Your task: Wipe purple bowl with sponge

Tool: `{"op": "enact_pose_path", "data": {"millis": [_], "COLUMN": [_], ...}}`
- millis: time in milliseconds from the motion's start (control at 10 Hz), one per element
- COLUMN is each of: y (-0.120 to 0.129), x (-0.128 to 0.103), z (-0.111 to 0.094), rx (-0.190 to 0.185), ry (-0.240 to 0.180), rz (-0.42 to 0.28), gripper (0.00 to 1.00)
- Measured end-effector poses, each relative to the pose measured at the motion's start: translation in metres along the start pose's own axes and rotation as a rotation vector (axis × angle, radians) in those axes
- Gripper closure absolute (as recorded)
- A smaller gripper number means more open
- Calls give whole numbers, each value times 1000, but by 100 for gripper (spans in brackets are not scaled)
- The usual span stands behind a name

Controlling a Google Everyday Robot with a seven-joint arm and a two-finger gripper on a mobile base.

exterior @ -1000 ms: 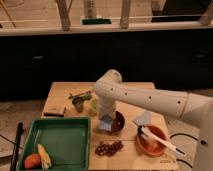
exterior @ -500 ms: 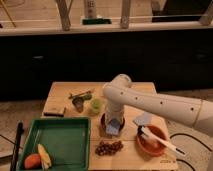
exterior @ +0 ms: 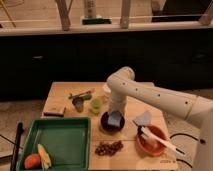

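The purple bowl (exterior: 107, 125) is a dark, round bowl in the middle of the wooden table (exterior: 65, 91). My white arm reaches in from the right and bends down over it. The gripper (exterior: 115, 118) is right above the bowl, with a pale blue-grey sponge (exterior: 115, 119) at its tip. The sponge is over the bowl's middle. The arm's wrist hides the far rim of the bowl.
A green tray (exterior: 60, 142) at front left holds an orange fruit (exterior: 31, 160) and a corn cob (exterior: 44, 155). Grapes (exterior: 108, 148) lie in front of the bowl. An orange bowl (exterior: 151, 140) with a white utensil and a blue cloth (exterior: 143, 119) is at right. A green cup (exterior: 96, 105), a metal cup (exterior: 78, 104) and a brown block (exterior: 54, 110) stand behind.
The arm has swung to the right and its elbow has shifted; the gripper with the sponge stays over the purple bowl and has moved sideways above it.
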Motion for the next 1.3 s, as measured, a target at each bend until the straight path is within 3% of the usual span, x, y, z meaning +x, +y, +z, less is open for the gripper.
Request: {"op": "enact_pose_path", "data": {"millis": [300, 600, 900, 1300], "y": [-22, -26, -6, -1], "x": [-13, -39, -31, -21], "z": [-8, -11, -3, 1], "rx": [23, 27, 1, -10], "ry": [-8, -22, -32, -34], "rz": [-78, -154, -120, -90], "gripper": [100, 100, 100, 100]}}
